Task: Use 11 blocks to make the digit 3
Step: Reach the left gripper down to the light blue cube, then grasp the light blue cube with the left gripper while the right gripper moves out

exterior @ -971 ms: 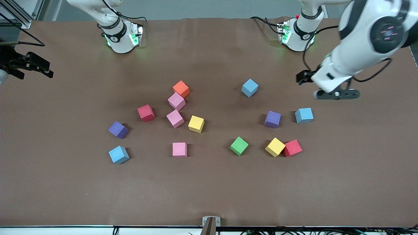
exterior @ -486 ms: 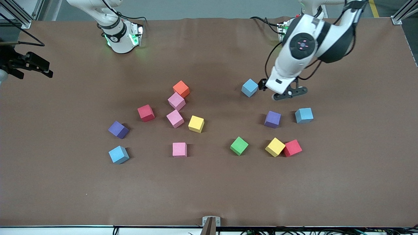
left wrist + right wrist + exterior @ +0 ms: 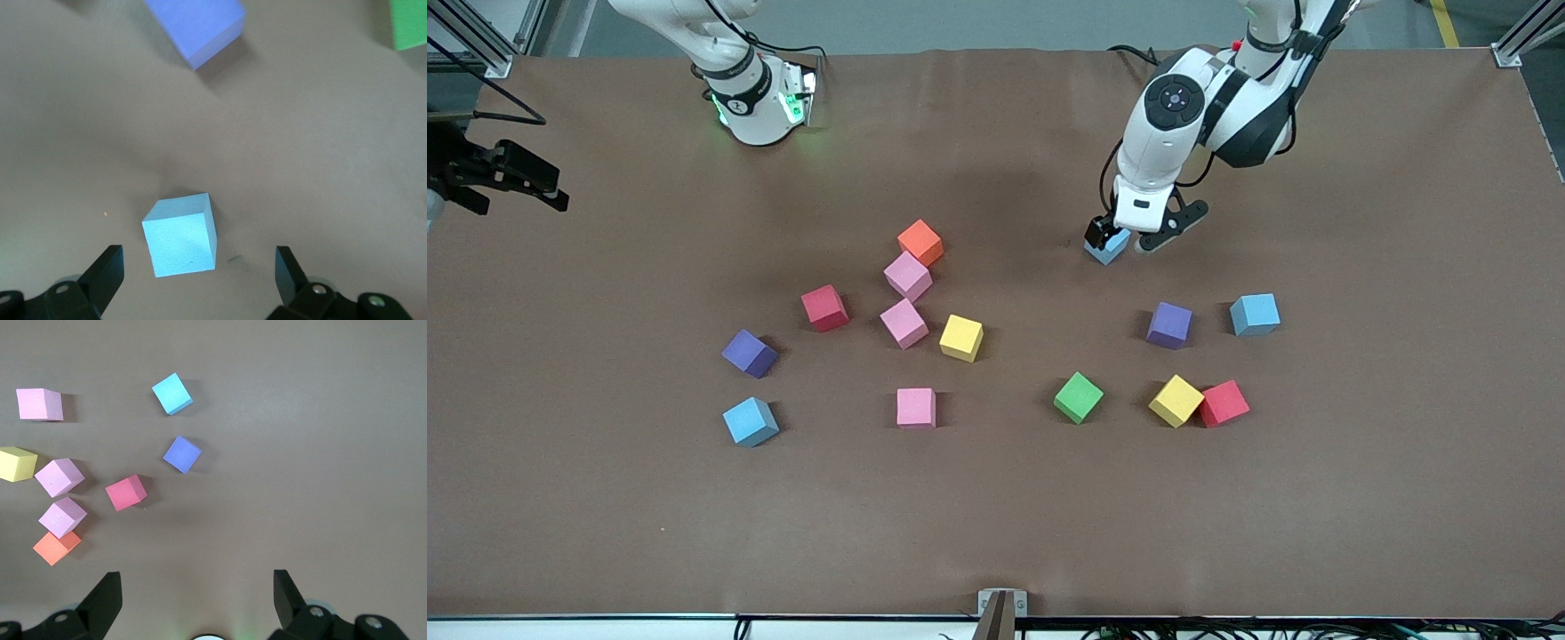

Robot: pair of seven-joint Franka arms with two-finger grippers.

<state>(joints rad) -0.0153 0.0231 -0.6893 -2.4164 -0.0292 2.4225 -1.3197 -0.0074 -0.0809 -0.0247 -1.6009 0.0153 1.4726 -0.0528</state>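
Both sets of jaws wide, nothing held: I've got the left gripper (image 3: 199, 283) low over a light blue block (image 3: 1110, 250) toward the table's robot-side edge, fingers still above it, probably lined up for a pick. Right gripper (image 3: 197, 600) waits at the right arm's end; blocks (image 3: 960, 338) lie scattered mid-table, no digit 3 formed.

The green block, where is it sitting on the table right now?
In the front view the green block sits alone on the table toward the left arm's end, beside the yellow block that touches a red block.
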